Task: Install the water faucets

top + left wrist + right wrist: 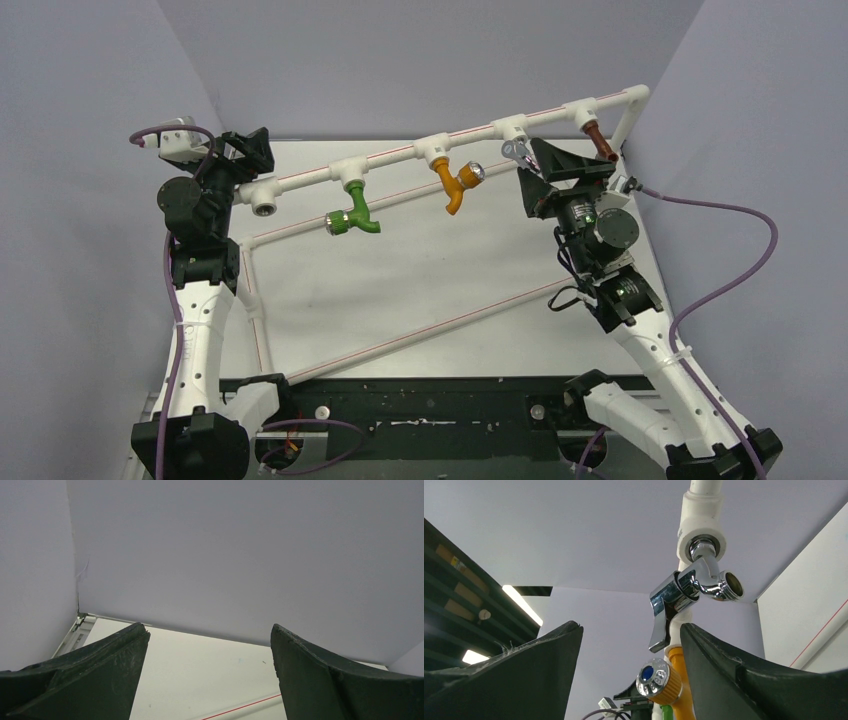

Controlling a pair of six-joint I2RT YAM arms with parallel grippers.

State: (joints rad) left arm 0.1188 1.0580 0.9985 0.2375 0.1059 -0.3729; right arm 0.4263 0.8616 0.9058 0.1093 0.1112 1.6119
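- Left gripper [210, 630]: jaws wide apart, holding nothing; finger bases cut off by the frame.
- Faucet [689, 587]: seated in a white tee [701, 527], right of the orange tap [452, 185]; mostly hidden from above.
- Right gripper [629, 626]: jaws spread, empty, just short of the faucet's lever.

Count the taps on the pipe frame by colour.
Green tap: 1
Orange tap: 1
Chrome tap: 1
Brown tap: 1
Total: 4
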